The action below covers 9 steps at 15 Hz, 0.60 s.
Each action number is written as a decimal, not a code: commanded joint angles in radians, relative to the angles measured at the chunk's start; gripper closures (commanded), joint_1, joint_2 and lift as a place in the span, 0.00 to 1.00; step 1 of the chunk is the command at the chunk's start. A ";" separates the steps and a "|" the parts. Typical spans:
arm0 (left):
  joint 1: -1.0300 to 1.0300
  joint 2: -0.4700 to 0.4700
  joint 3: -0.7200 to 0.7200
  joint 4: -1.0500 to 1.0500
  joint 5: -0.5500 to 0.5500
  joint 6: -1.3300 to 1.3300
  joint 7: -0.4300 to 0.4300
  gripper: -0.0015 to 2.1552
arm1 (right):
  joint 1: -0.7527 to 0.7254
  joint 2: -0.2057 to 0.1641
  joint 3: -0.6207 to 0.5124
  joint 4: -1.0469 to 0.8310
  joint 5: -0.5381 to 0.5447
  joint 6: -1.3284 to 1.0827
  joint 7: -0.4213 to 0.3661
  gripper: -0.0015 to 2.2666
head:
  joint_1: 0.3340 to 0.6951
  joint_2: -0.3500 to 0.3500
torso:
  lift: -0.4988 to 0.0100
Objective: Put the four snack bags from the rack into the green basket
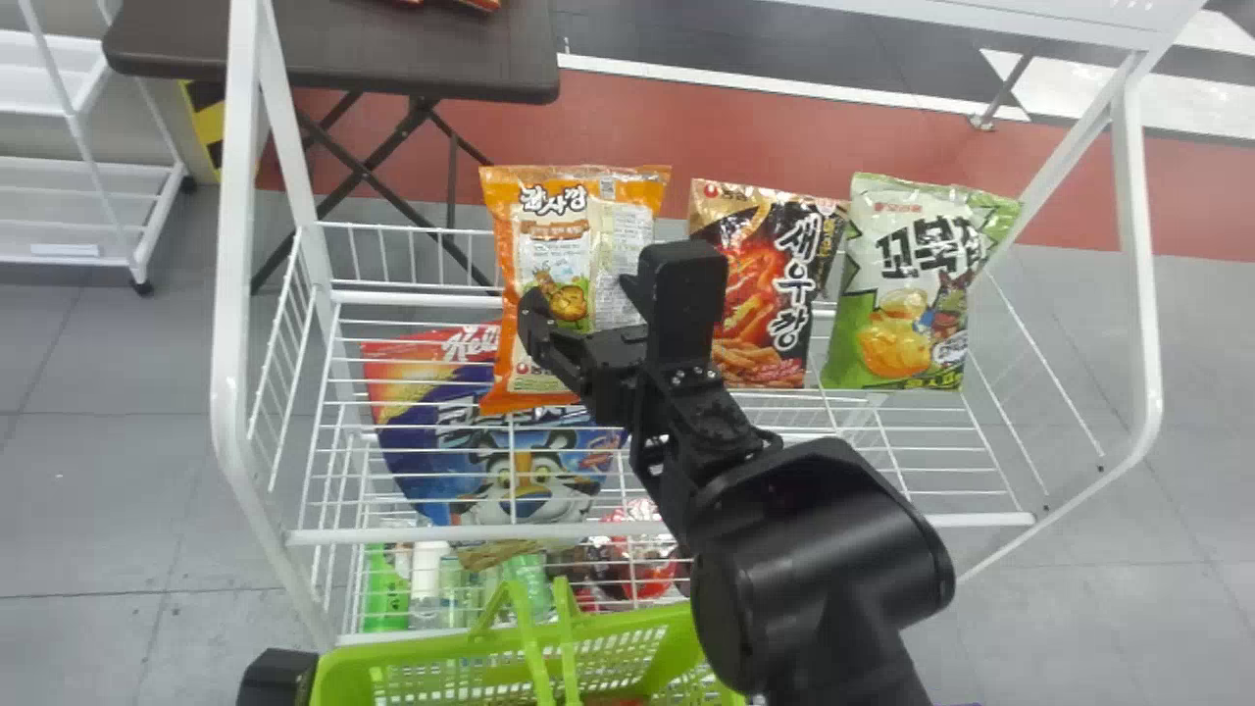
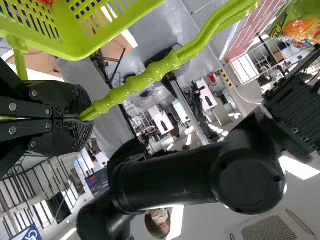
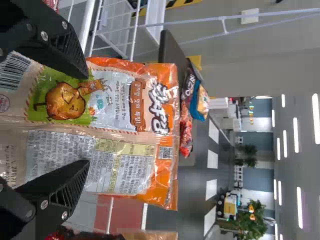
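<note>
We've got the basket point(image 1: 441, 649) at 6 o'clock, right in front of the wire rack point(image 1: 231, 294). Three bags run across the rack's upper level: left snack bag point(image 1: 529, 230), middle snack bag point(image 1: 740, 265) at its 3 o'clock, right snack bag point(image 1: 897, 294) past that. From our left one, the cereal bag point(image 1: 422, 480) and bottles point(image 1: 385, 593) sit lower at 7, and the folding table point(image 1: 392, 49) stands behind at 11.
</note>
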 commanded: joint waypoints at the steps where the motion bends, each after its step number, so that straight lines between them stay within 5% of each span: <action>1: -0.005 -0.001 0.005 0.000 0.003 0.003 0.001 0.99 | 0.020 -0.004 0.008 -0.017 -0.019 0.005 0.019 0.92 | 1.00 0.26 | 0.97; 9: -0.015 -0.006 -0.010 0.002 0.002 0.003 0.013 0.99 | 0.167 -0.070 -0.001 -0.152 -0.048 -0.293 0.026 0.95 | 1.00 0.27 | 0.97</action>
